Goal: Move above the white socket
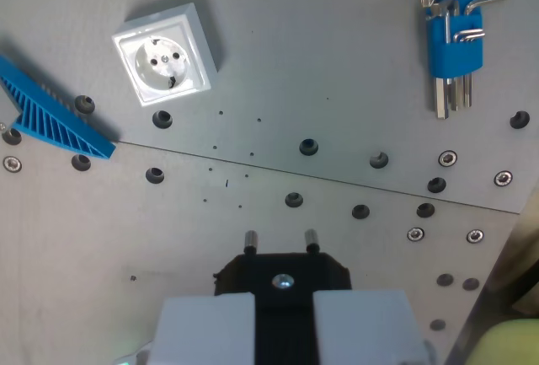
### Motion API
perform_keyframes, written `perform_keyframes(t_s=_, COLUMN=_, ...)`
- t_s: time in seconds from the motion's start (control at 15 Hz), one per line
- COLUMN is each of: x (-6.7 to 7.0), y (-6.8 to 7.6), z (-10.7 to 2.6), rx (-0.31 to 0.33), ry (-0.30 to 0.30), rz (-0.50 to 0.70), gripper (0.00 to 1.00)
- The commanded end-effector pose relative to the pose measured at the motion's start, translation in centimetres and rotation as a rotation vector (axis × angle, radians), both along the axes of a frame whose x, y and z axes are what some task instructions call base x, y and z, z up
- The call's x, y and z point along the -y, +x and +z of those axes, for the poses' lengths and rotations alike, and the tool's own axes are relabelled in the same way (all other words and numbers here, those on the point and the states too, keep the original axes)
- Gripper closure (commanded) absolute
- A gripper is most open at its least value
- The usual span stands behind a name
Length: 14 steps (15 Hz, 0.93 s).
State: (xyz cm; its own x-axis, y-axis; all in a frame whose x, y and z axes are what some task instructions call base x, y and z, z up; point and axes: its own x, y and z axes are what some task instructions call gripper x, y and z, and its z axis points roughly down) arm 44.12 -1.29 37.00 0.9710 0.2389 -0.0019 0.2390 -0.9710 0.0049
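The white socket (164, 56) is a square wall socket with a round recess. It lies flat on the grey metal plate at the wrist view's upper left. My gripper (285, 299) is at the bottom centre, with white fingers (206, 327) on either side of a black plug (285, 276). The plug's two metal pins (250, 239) point toward the plate. The gripper is shut on the plug. It is well below and to the right of the socket in this view, not over it.
A blue ribbed plastic part (52, 116) lies at the left edge, near the socket. A blue holder with hex keys (452, 24) is at the upper right. Bolt heads and holes (309, 147) dot the plate along a seam. The plate's edge runs at the lower right.
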Motion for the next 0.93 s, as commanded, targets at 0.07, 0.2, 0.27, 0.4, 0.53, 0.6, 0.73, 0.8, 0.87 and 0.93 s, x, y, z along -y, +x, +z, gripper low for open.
perform_keyframes(t_s=0.07, x=0.0, y=0.0, z=0.0, rx=0.000, ry=0.000, rz=0.000, gripper=1.00)
perform_keyframes(t_s=0.2, x=0.0, y=0.0, z=0.0, rx=0.001, ry=0.001, rz=0.001, gripper=1.00)
perform_keyframes(t_s=0.27, x=0.0, y=0.0, z=-0.1, rx=0.001, ry=0.000, rz=0.004, gripper=1.00)
perform_keyframes(t_s=0.4, x=-0.1, y=-0.1, z=-0.3, rx=0.001, ry=0.001, rz=0.010, gripper=1.00)
perform_keyframes(t_s=0.53, x=-0.2, y=-0.1, z=-0.7, rx=0.006, ry=0.001, rz=0.020, gripper=1.00)
perform_keyframes(t_s=0.6, x=-0.3, y=-0.2, z=-0.9, rx=0.011, ry=0.002, rz=0.026, gripper=1.00)
perform_keyframes(t_s=0.73, x=-0.5, y=-0.3, z=-1.5, rx=0.027, ry=0.002, rz=0.036, gripper=1.00)
perform_keyframes(t_s=0.8, x=-0.6, y=-0.3, z=-1.9, rx=0.034, ry=0.002, rz=0.042, gripper=1.00)
perform_keyframes(t_s=0.87, x=-0.7, y=-0.4, z=-2.2, rx=0.043, ry=0.003, rz=0.048, gripper=1.00)
perform_keyframes(t_s=0.93, x=-0.9, y=-0.5, z=-2.7, rx=0.051, ry=0.003, rz=0.056, gripper=1.00)
